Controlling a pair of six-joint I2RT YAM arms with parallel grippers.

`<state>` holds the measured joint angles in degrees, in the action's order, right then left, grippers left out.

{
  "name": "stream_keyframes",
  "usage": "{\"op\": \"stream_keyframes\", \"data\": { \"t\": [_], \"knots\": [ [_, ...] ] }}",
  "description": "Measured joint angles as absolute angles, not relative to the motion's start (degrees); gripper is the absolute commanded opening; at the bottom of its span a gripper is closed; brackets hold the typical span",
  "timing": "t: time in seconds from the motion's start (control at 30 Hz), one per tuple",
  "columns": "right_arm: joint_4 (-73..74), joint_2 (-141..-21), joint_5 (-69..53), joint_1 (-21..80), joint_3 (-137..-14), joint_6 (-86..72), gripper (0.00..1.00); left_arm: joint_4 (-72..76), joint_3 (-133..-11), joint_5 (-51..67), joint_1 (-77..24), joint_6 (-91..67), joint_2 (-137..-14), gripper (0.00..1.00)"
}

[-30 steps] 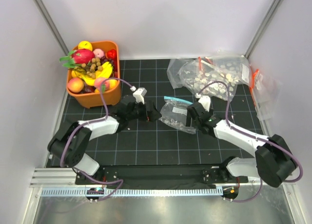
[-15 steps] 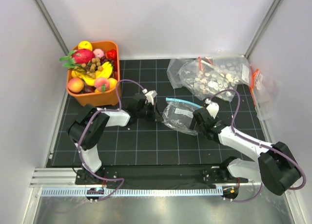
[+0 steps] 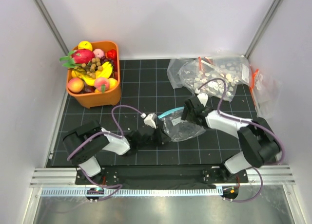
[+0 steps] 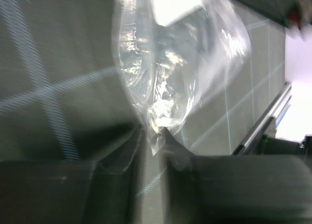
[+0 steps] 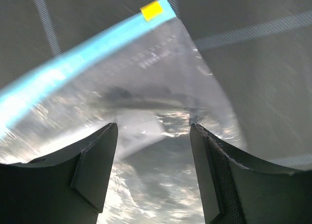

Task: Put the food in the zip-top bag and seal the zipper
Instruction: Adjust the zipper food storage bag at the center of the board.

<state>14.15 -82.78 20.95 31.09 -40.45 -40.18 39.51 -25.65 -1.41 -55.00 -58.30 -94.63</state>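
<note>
your left gripper (image 4: 153, 136) pinched shut on a zip-top bag (image 3: 181, 129) corner | right gripper (image 5: 153, 129) wide open, empty, zipper (image 5: 73, 63) just ahead | food (image 3: 101, 83) well apart from both, in the basket (image 3: 92, 101) | heads up: tug hard and that thin pinch could slip

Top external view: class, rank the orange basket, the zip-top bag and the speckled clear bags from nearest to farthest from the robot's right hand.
1. zip-top bag: right at the right hand, mid-table.
2. speckled clear bags: behind the hand, back right.
3. orange basket: far across, back left.
</note>
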Motion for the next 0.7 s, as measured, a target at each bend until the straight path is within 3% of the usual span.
{"op": "stream_keyframes", "data": {
  "t": [0.07, 0.1, 0.17, 0.33, 0.47, 0.7],
  "knots": [
    [13.37, -86.78, 19.31, 30.83, -44.36, -39.48, 0.68, 40.6, -26.02, -5.58, -59.13, -60.14, -94.63, 0.52],
    [12.86, -88.66, 18.5, 30.7, -46.26, -39.16, 0.68, 41.15, -26.24, -7.35, -60.47, -60.97, -94.63, 0.67],
    [12.43, -91.31, 16.91, 30.48, -49.43, -38.35, 0.69, 42.19, -26.24, -10.63, -62.11, -62.08, -94.39, 0.73],
    [12.62, -93.08, 15.18, 30.24, -55.07, -34.35, 0.72, 37.95, -24.51, -15.99, -62.72, -62.15, -87.96, 0.81],
    [13.1, -90.35, 15.0, 30.24, -55.16, -32.23, 0.75, 27.97, -24.56, -19.81, -62.63, -59.2, -77.06, 0.94],
    [15.59, -80.97, 14.92, 30.24, -51.03, -31.55, 0.72, 13.82, -28.36, -18.5, -52.1, -51.29, -64.64, 0.92]
  ]
}}
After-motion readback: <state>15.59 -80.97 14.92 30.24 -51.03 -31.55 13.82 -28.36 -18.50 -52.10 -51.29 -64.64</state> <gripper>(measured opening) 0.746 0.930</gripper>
